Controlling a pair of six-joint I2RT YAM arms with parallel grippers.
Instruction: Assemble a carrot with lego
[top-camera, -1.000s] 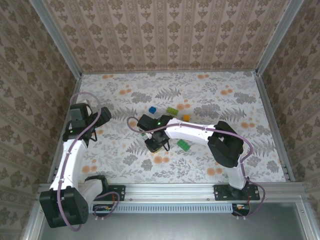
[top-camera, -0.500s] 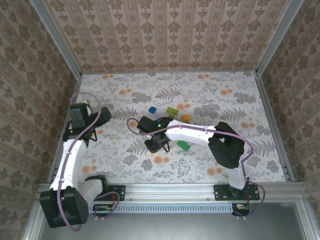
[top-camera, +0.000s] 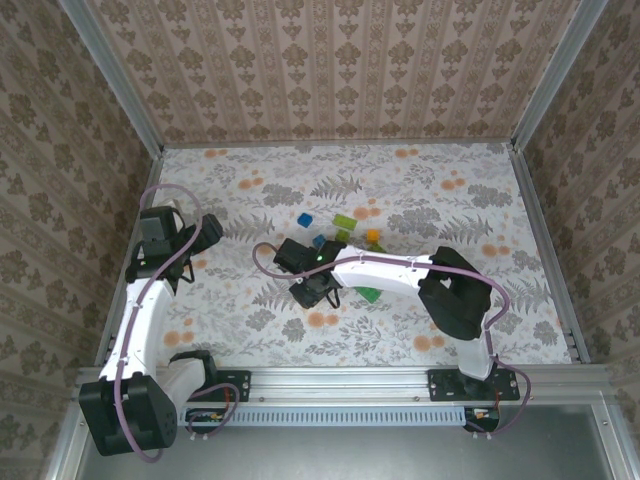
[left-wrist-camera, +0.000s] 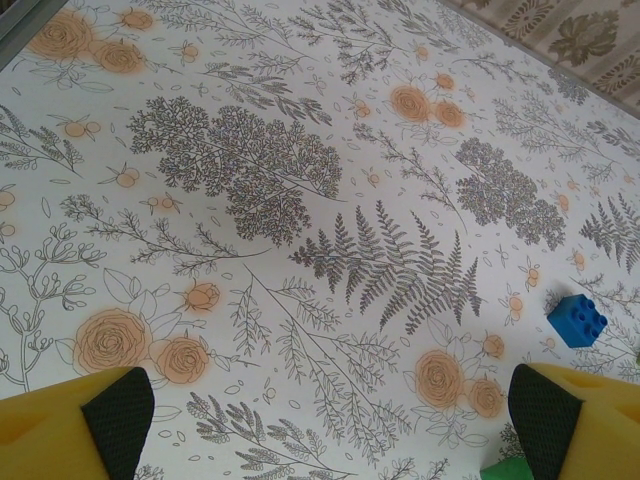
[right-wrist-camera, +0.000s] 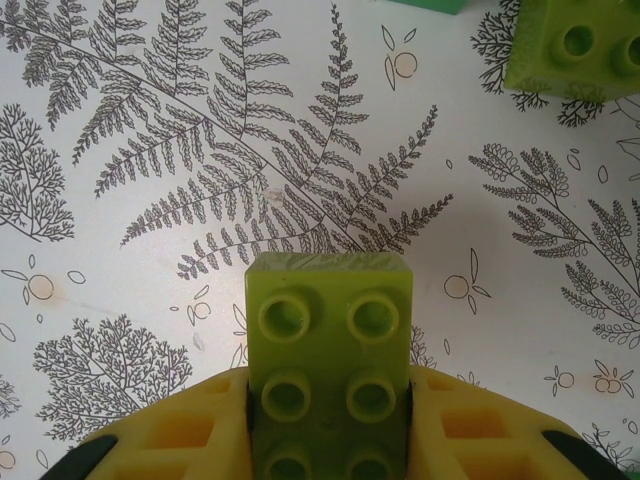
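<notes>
From above, the carrot looks barely begun: no two bricks are seen joined. A blue brick (top-camera: 304, 220), a light green brick (top-camera: 343, 222) and an orange brick (top-camera: 373, 236) lie loose on the bench (top-camera: 480, 200) beyond the right hand (top-camera: 313, 288), and a dark green brick (top-camera: 368, 294) lies near it on its right. All the stacking seems left to do. The left hand (top-camera: 207, 232) hangs well apart from them, off to the left. In the left wrist view that hand's fingers (left-wrist-camera: 110, 425) stand spread wide, released, with bare bench between them and nothing touched; a blue brick (left-wrist-camera: 577, 321) lies ahead of it to the right. In the right wrist view the right hand (right-wrist-camera: 330, 400) is clenched on one more light green piece, the held brick (right-wrist-camera: 330, 320). It is gripped by its sides, studs up, its front end jutting ahead of the fingers; whether it touches the bench I cannot tell. A light green brick (right-wrist-camera: 570, 45) lies ahead to the right, apart.
</notes>
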